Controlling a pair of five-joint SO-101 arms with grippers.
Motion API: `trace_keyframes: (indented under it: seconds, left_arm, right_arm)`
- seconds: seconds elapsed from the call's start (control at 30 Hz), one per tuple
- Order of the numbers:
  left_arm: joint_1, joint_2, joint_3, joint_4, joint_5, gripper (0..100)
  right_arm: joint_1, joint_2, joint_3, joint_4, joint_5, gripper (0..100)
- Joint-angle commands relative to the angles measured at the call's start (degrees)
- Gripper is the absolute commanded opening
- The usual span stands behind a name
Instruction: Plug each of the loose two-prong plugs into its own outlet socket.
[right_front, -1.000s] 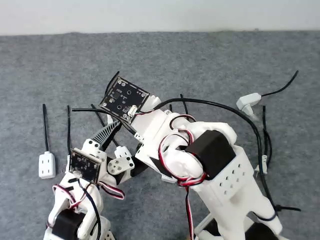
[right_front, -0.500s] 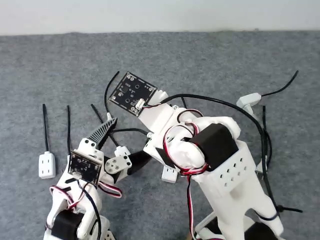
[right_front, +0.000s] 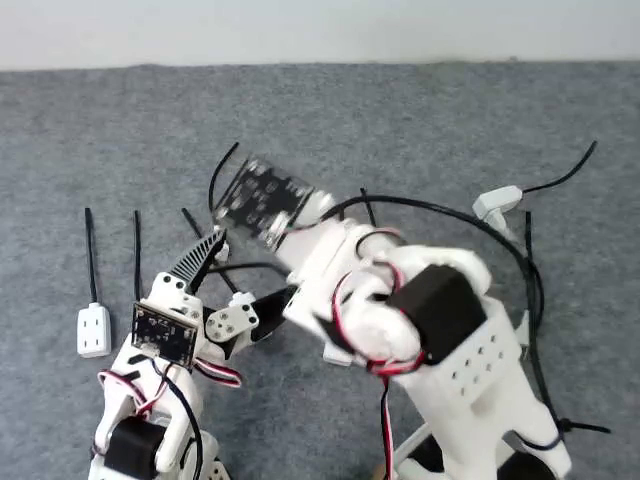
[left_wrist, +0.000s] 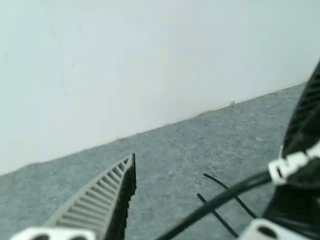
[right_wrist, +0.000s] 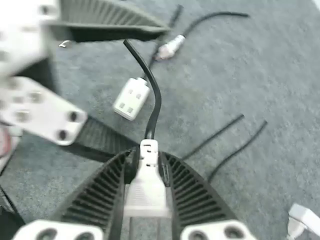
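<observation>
The right gripper (right_wrist: 145, 200), fingers clamped on a plug (right_wrist: 146, 186), should square it with what seems the nearest outlet socket (right_wrist: 131, 98); the left gripper (right_front: 255, 267) holds its fingers apart.

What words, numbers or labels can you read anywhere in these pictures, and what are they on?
No text can be read.
Upper board on one arm: pale marks, too blurred to read.
Lower board on the other arm: marks too small to read.
White plug in the right gripper: no print visible.
</observation>
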Motion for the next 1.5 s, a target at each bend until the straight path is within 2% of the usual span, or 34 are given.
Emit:
trace_keyframes:
  seconds: [0.0, 0.23, 0.57, 1.03, 1.47]
  left_arm:
    - [-2.8, -0.9, 0.3, -5.5, -1.9, 41]
    - [-8.3, -0.9, 0.0, -8.0, -2.4, 41]
    - [-8.2, -0.9, -5.6, -2.8, -2.0, 41]
    - [1.4, -0.9, -15.8, 7.6, -1.1, 41]
    - [0.6, -0.9, -14.5, 9.1, -1.4, 41]
  right_arm:
    - [-2.4, -2.2, -0.8, 2.5, -1.7, 0.8]
    - [-2.2, -2.2, 1.1, 2.5, -1.7, 0.8]
    - [-2.1, -2.2, 3.9, 2.3, -1.3, 0.8]
    - [-0.2, -1.7, 8.3, 2.1, 0.5, 0.8]
    - [-0.2, -2.1, 8.3, 2.1, 0.8, 0.8]
